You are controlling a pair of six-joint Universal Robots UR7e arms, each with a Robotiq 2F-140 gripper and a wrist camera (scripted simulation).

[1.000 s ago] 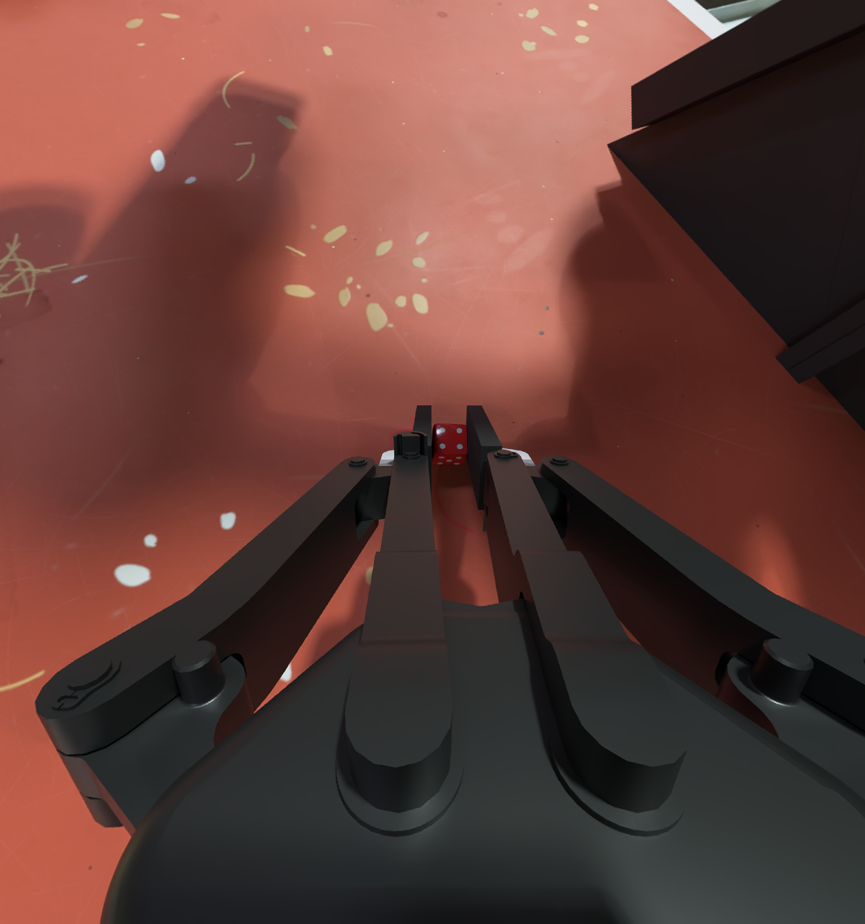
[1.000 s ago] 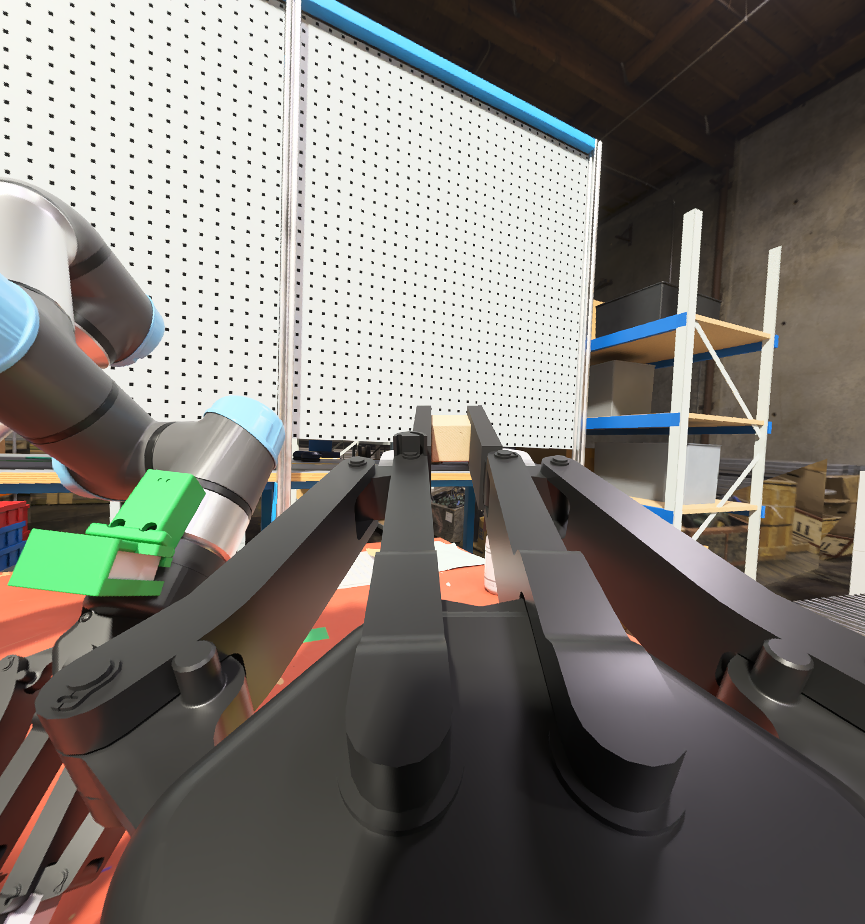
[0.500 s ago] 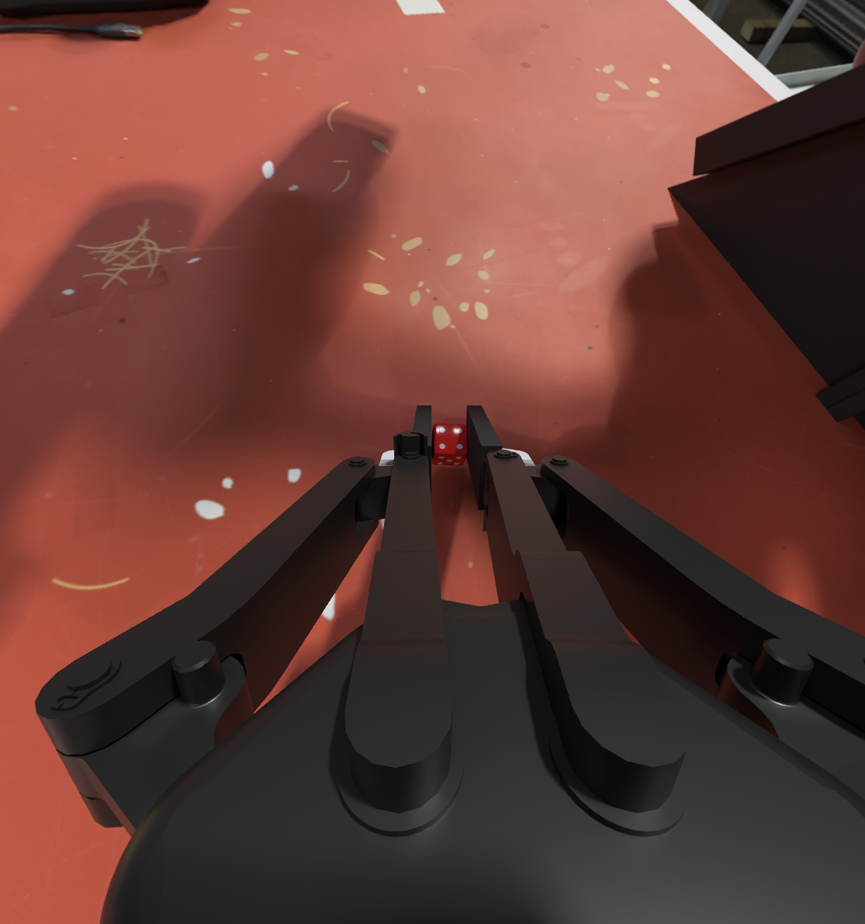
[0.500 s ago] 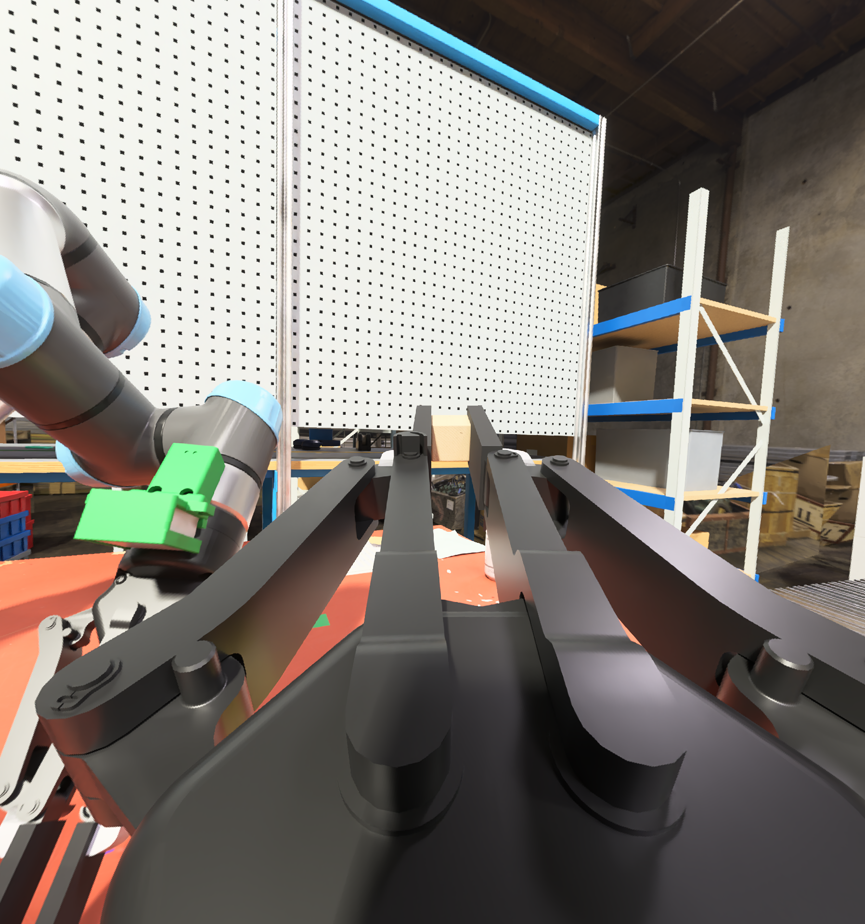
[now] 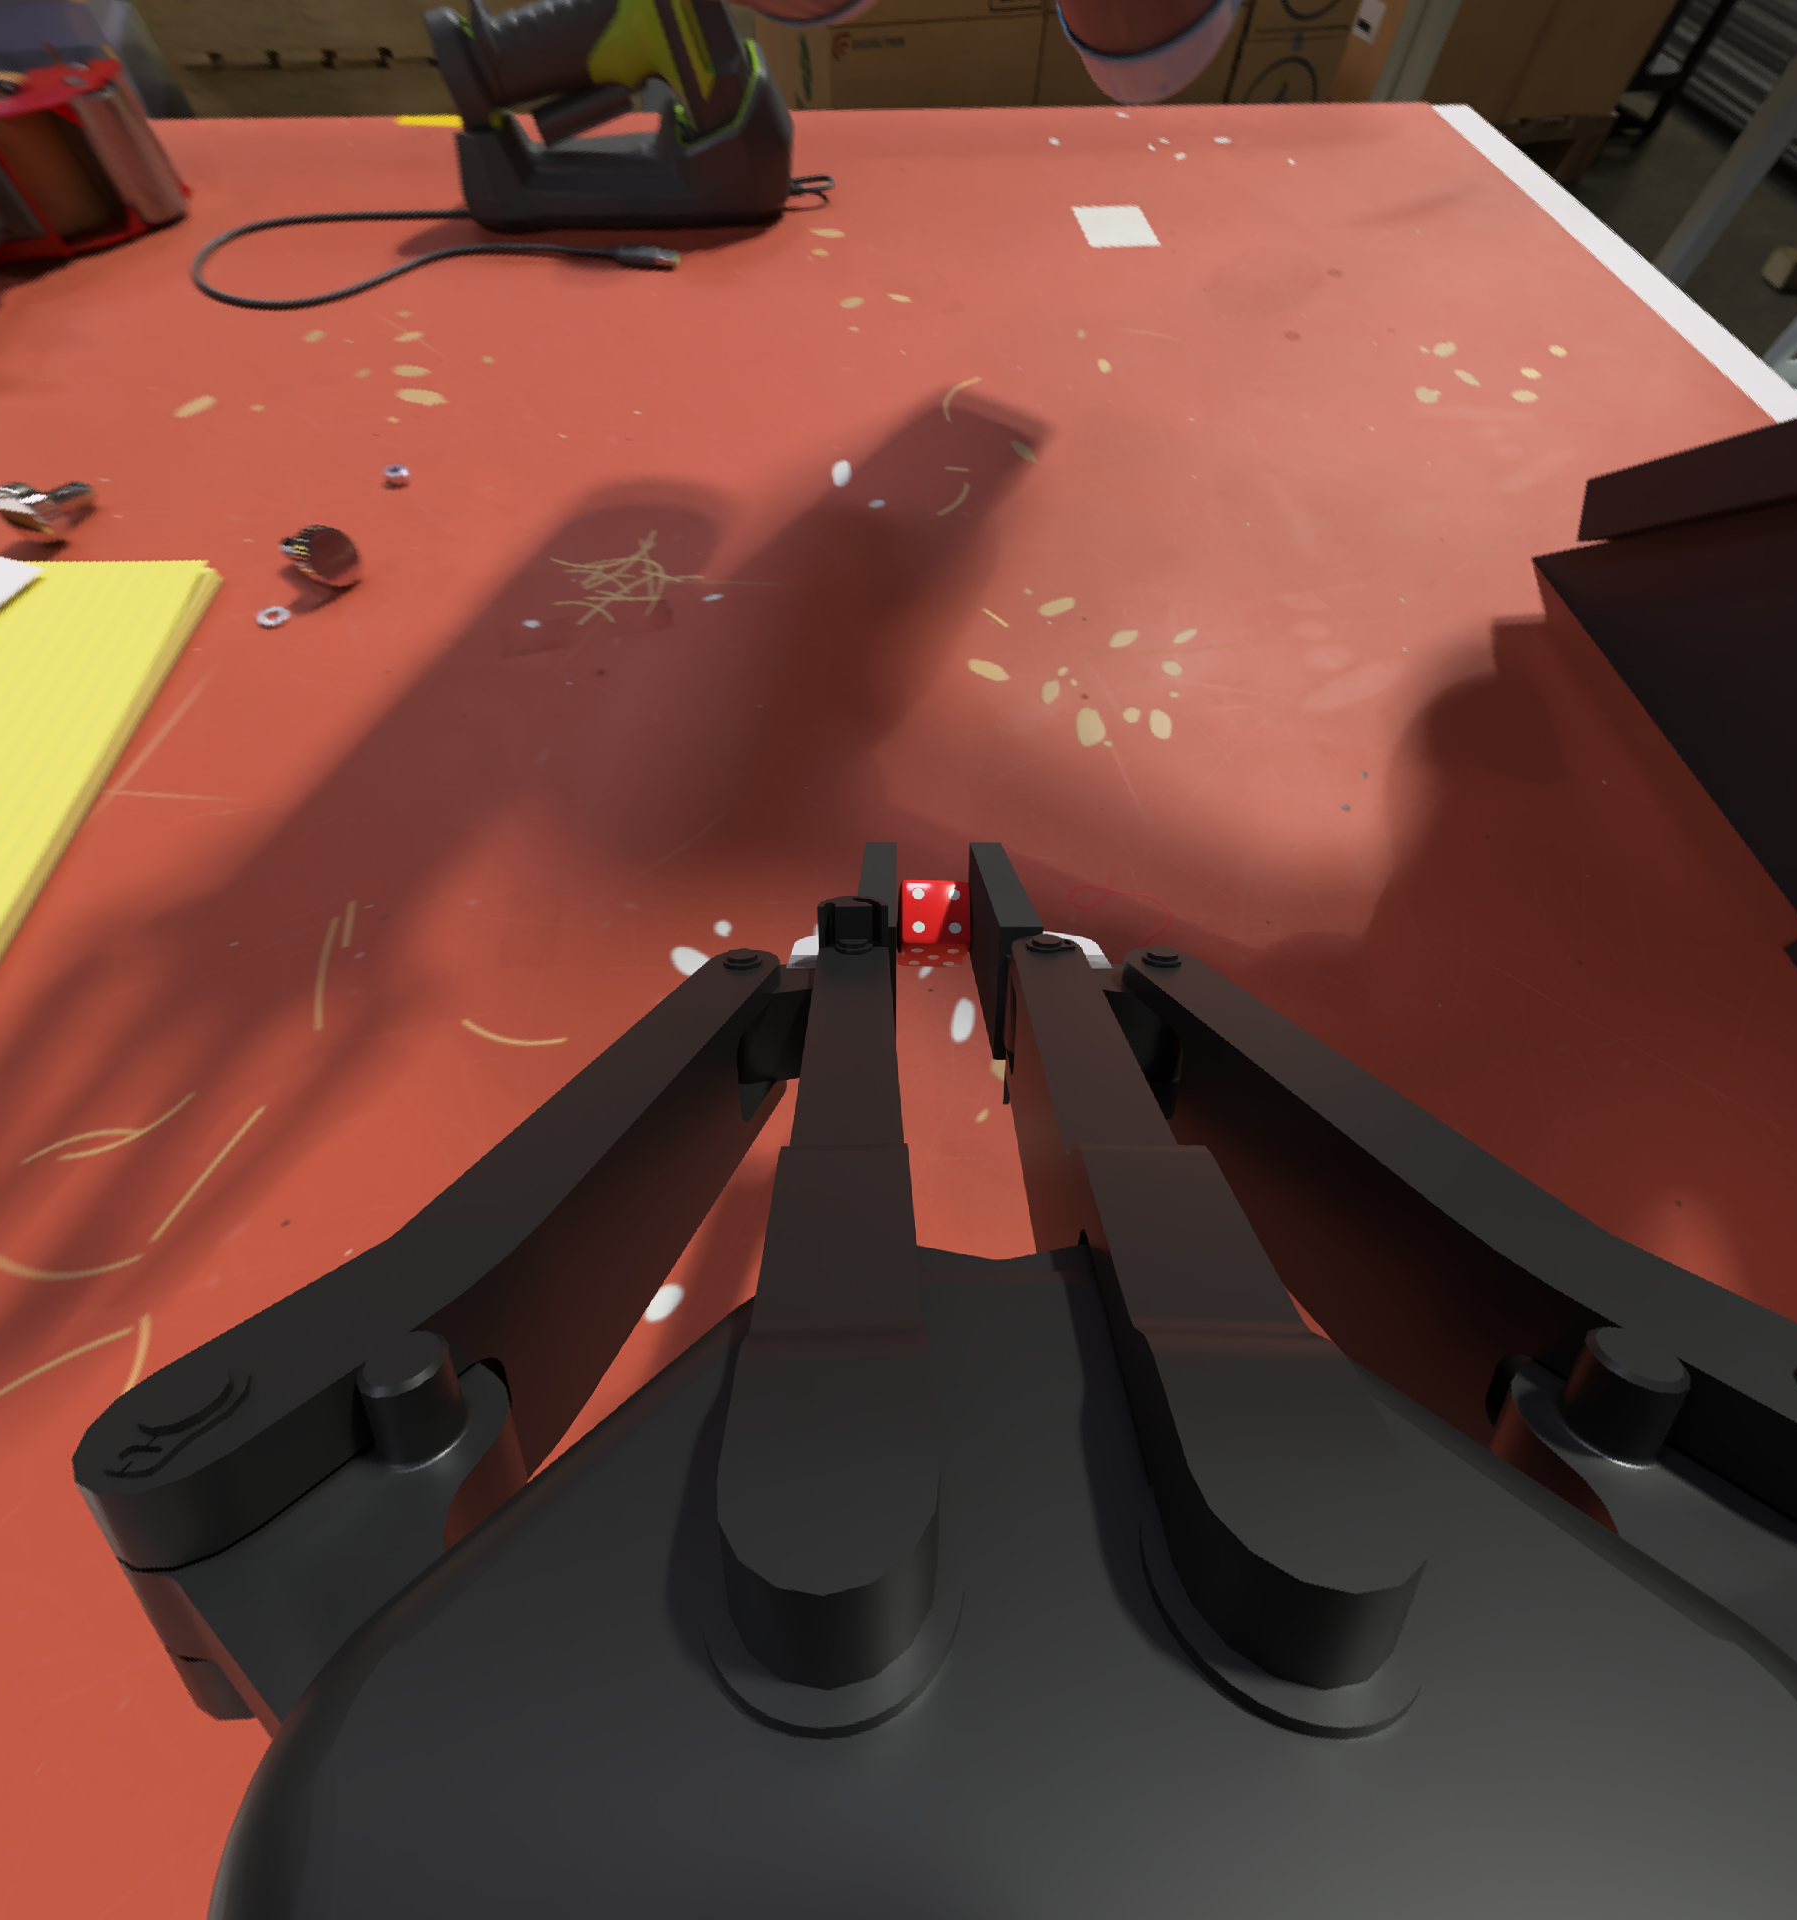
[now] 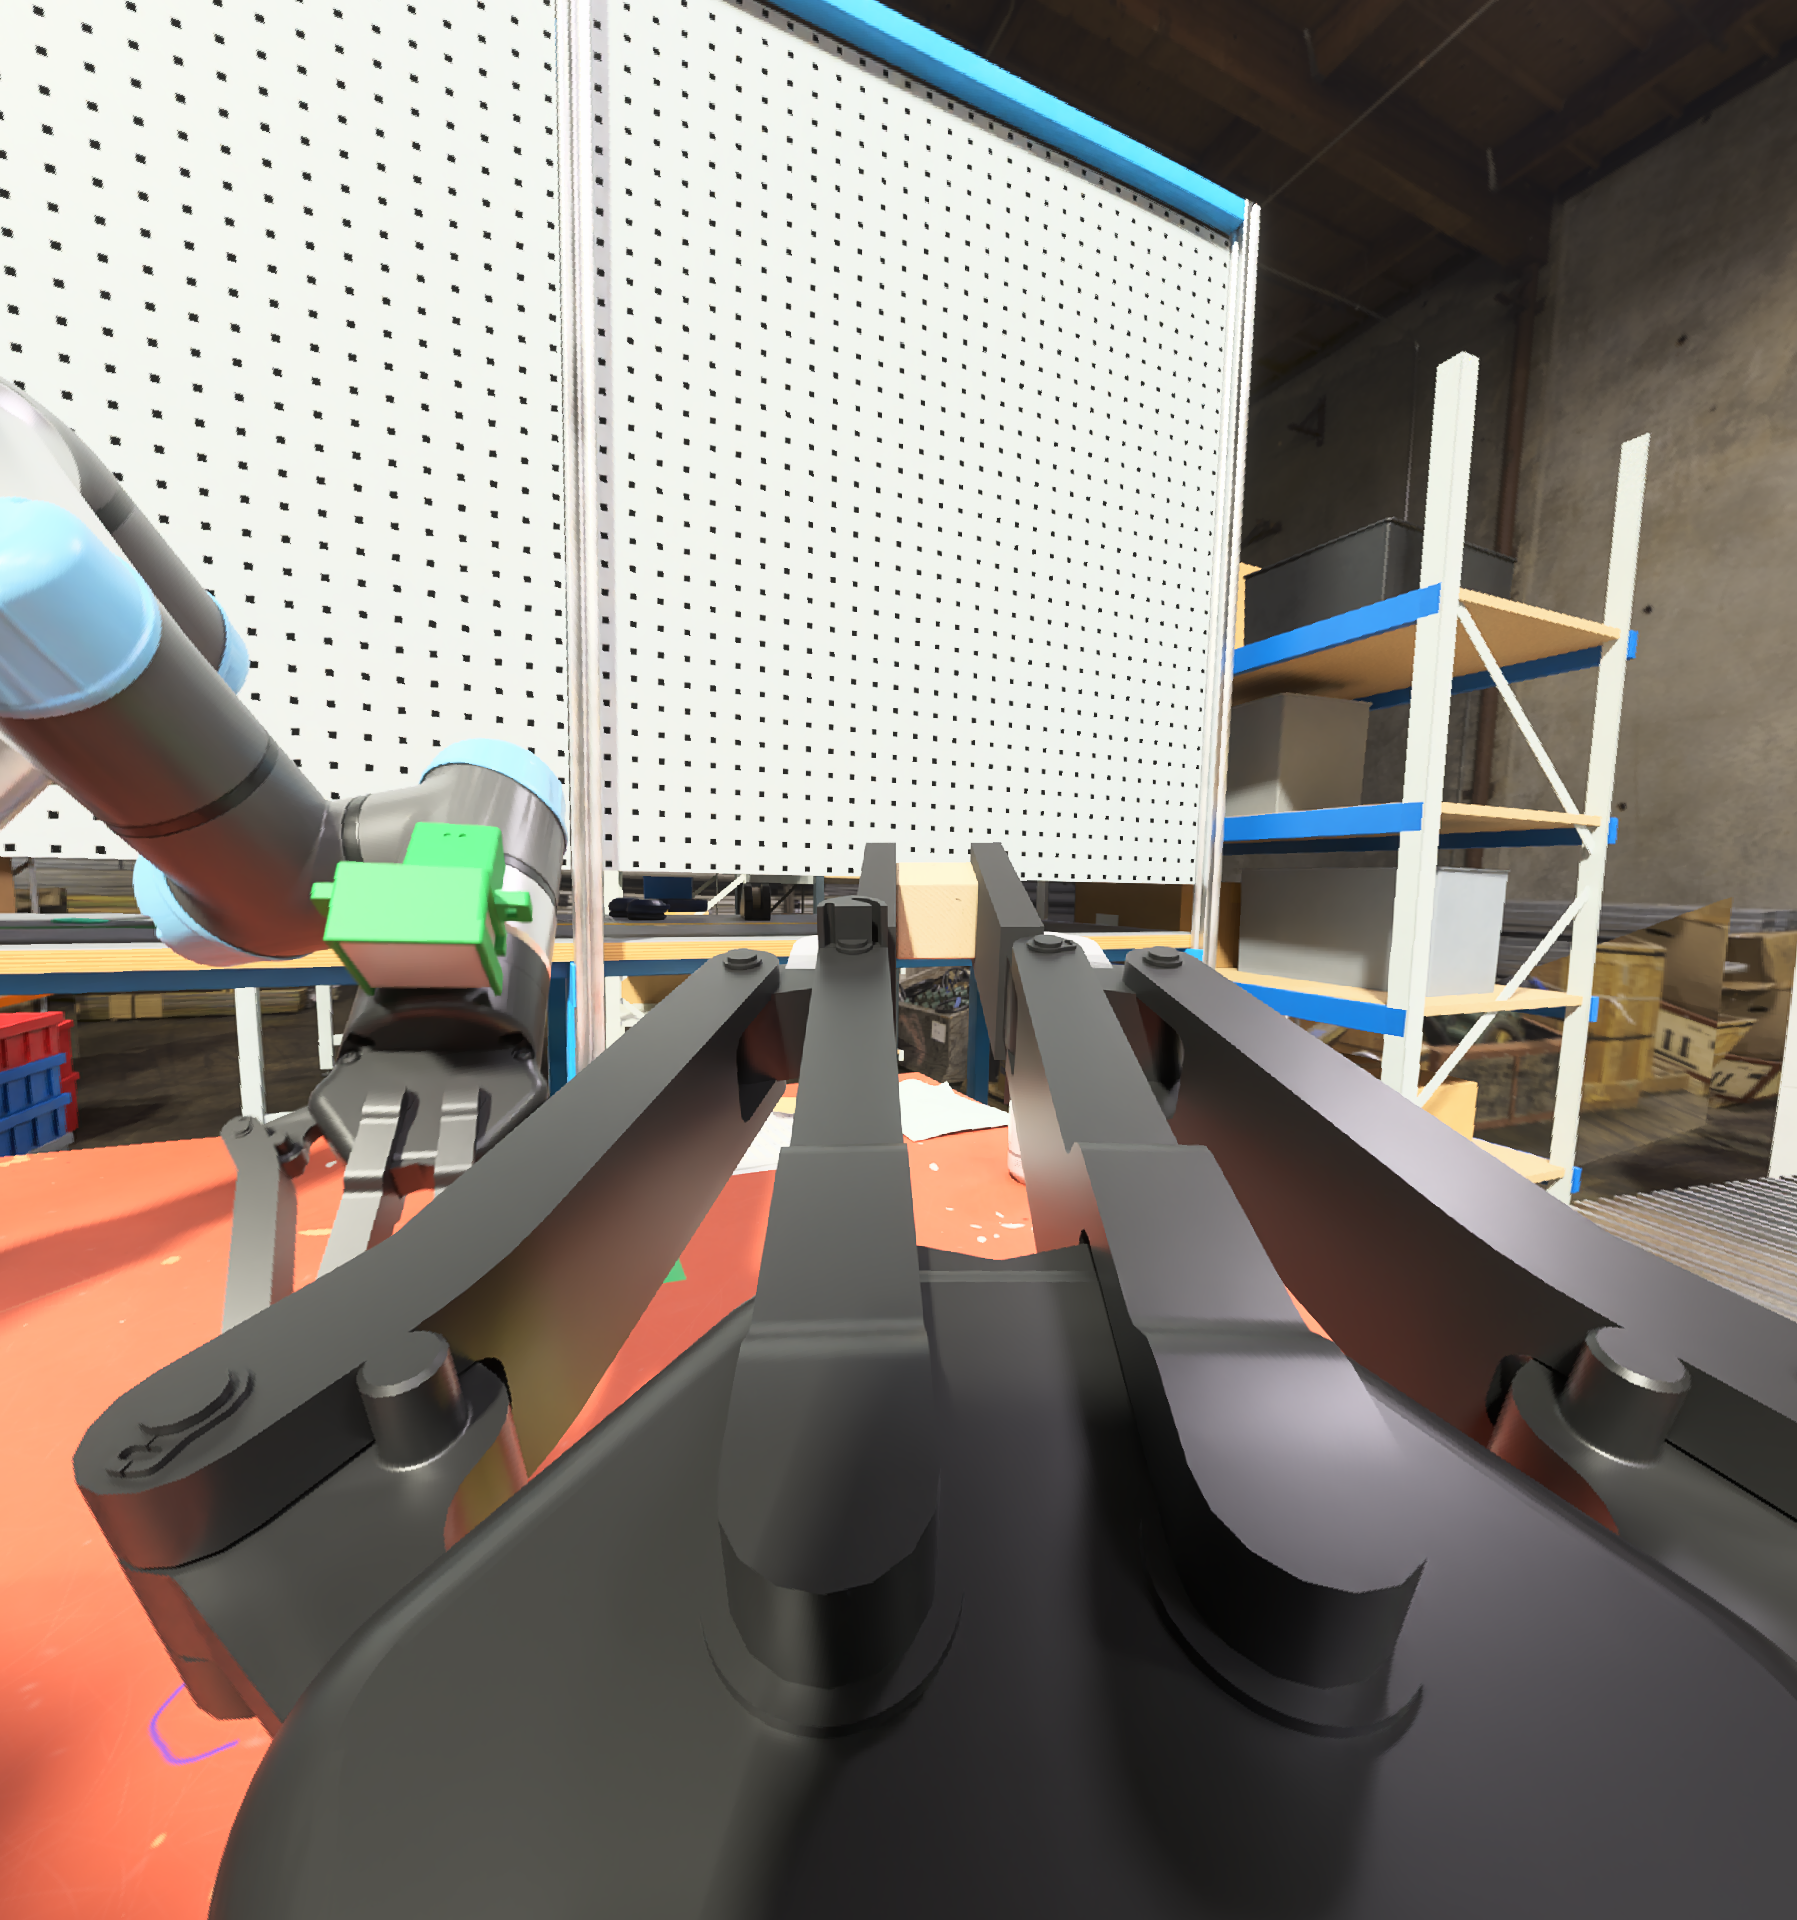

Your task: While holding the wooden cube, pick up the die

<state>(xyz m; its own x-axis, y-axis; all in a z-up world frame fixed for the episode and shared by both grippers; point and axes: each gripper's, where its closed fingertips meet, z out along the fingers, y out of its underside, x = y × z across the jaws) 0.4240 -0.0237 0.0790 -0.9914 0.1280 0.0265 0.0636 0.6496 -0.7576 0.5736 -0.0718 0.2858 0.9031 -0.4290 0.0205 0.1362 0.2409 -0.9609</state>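
Note:
My left gripper (image 5: 932,894) is shut on a small red die (image 5: 933,914) with white pips and holds it above the red table (image 5: 665,790). My right gripper (image 6: 933,894) is shut on a light wooden cube (image 6: 935,910), held high and pointing level toward a white pegboard. The left arm with its green wrist block (image 6: 421,914) shows at the left of the right wrist view, its fingers (image 6: 374,1195) pointing down at the table.
A dark box (image 5: 1735,675) stands at the right. A yellow pad (image 5: 42,748) lies at the left, with metal nuts and bolts (image 5: 322,556) near it. A scanner in its cradle (image 5: 613,114) with a cable and a red tape dispenser (image 5: 42,156) stand at the far edge.
My left gripper has risen and tilted up with the die in it, so more of the far table shows. In the right wrist view the left arm has moved up and to the right.

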